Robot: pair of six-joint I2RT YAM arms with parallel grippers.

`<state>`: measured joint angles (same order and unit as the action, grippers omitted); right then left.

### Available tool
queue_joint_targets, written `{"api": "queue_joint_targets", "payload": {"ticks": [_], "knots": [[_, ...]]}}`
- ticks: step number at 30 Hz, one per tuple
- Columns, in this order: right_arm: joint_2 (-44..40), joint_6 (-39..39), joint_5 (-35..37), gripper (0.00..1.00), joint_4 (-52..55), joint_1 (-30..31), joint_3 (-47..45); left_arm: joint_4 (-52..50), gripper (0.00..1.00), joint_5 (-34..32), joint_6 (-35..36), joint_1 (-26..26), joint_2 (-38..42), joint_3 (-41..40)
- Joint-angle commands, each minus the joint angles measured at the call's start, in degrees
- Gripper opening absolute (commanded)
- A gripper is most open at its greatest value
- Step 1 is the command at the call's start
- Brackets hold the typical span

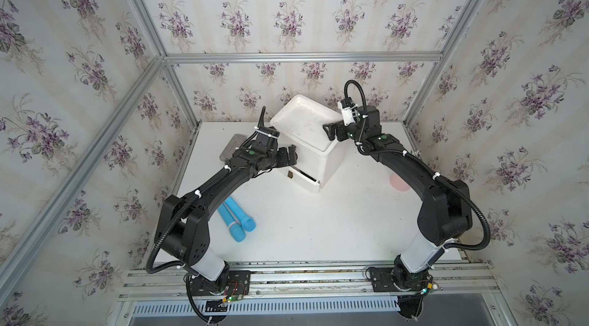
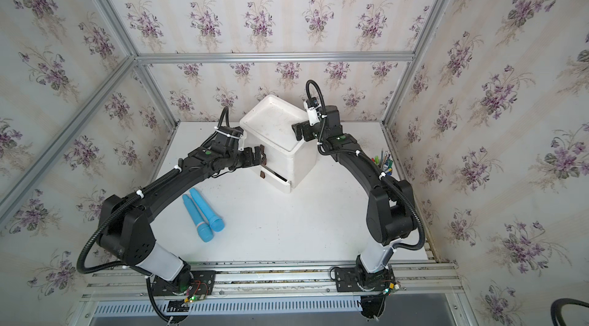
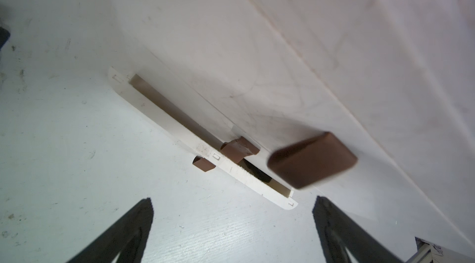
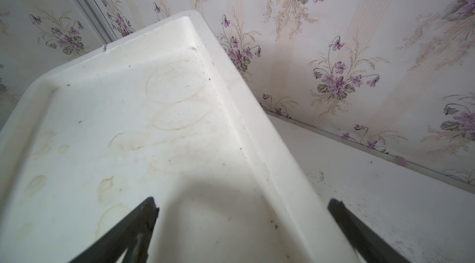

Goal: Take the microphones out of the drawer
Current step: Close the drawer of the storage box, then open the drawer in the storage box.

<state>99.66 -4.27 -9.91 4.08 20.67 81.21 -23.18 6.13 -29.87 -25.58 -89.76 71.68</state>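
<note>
A white drawer cabinet [image 1: 306,117] [image 2: 274,117] stands at the back middle of the table. Its bottom drawer [image 1: 302,179] [image 3: 180,130] is open by a narrow gap, with a small brown handle [image 3: 204,165] on its front. Part of a dark object shows inside, likely the microphone in the drawer. My left gripper [image 1: 291,157] [image 3: 232,202] is open at the cabinet's front, just short of a higher brown handle [image 3: 312,160] that lies off toward one finger. My right gripper [image 1: 330,131] [image 4: 243,201] is open over the right edge of the cabinet's stained top [image 4: 128,133], holding nothing.
Two blue microphone-shaped tubes [image 1: 237,219] [image 2: 204,216] lie side by side on the table beside my left arm. A grey flat tray [image 1: 232,147] sits at the back left. A pink disc [image 1: 398,182] and several coloured pens [image 2: 384,162] lie by my right arm.
</note>
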Motion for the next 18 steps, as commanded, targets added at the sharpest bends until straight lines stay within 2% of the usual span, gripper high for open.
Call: {"api": "queue_joint_targets", "payload": {"ticks": [1,3,7,13,18], "knots": [[2.0,-6.5,-0.6,1.00,16.3,0.8,-1.2,8.8,0.99,3.7,3.5,0.3,2.8,-5.3],[2.0,-6.4,-0.5,1.00,16.3,0.8,-1.2,10.6,0.99,6.4,4.5,0.3,3.7,-7.9],[1.8,-6.3,-0.4,1.00,16.3,0.8,-1.1,15.2,0.97,7.5,5.9,0.2,4.9,-12.3],[1.8,-6.2,-0.6,1.00,16.4,0.9,-1.1,20.8,0.88,0.1,10.0,-0.4,4.5,-15.2],[1.5,-6.3,-0.6,1.00,16.5,1.0,-1.1,26.9,0.78,-0.1,12.8,-0.5,0.9,-15.9]]}}
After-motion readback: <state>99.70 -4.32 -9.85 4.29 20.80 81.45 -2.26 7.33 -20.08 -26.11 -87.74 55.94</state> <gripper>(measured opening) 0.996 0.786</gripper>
